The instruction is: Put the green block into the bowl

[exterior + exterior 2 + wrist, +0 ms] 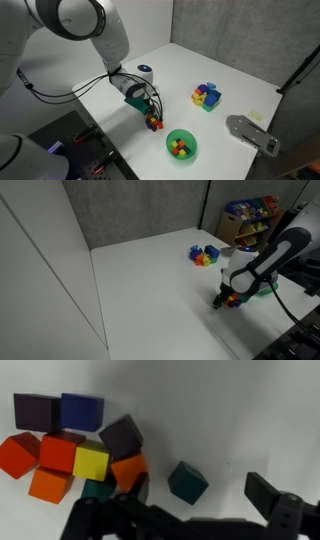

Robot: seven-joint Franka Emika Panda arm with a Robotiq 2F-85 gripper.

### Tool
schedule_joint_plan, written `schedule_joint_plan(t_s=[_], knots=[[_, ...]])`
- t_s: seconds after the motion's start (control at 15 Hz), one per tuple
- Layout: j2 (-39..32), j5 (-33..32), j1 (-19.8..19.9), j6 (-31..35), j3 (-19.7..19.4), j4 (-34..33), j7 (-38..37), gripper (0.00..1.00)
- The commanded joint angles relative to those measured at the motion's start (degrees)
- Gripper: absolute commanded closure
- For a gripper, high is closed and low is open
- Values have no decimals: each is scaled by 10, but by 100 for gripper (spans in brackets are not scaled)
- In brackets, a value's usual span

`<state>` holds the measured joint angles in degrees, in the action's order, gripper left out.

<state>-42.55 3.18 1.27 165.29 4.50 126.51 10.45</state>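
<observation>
In the wrist view a dark green block (pixel 187 481) lies on the white table, a little apart from a cluster of blocks (pixel 75 450) in purple, blue, red, orange and yellow. My gripper (pixel 203 494) is open, with the green block between its two fingers and touching neither. In both exterior views the gripper (pixel 150 117) (pixel 224 299) is low over the table at the small block cluster (pixel 153 124). The bright-green bowl (pixel 181 147) sits nearby with a few small blocks inside. In an exterior view the bowl (pixel 263 291) is mostly hidden behind the arm.
A pile of coloured toy pieces (pixel 207 96) (pixel 204 255) lies farther back on the table. A grey flat object (pixel 250 133) rests near the table edge. A shelf with coloured packages (pixel 250 218) stands behind. Another dark green block (pixel 97 488) sits in the cluster.
</observation>
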Motion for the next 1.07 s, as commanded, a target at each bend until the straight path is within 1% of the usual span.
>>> schedule_joint_plan(t_s=[0.0, 0.2, 0.33, 0.47, 0.53, 0.67, 1.0], knots=[[-16, -15, 26, 8, 19, -12, 8, 0], [-9, -14, 37, 7, 28, -10, 10, 0], [11, -9, 53, 8, 44, 3, 15, 0], [27, 1, 77, 13, 69, 11, 20, 0], [32, 2, 83, 14, 78, 12, 20, 0], [29, 1, 88, 16, 87, 5, 20, 0], [4, -7, 77, 19, 82, -11, 17, 0]])
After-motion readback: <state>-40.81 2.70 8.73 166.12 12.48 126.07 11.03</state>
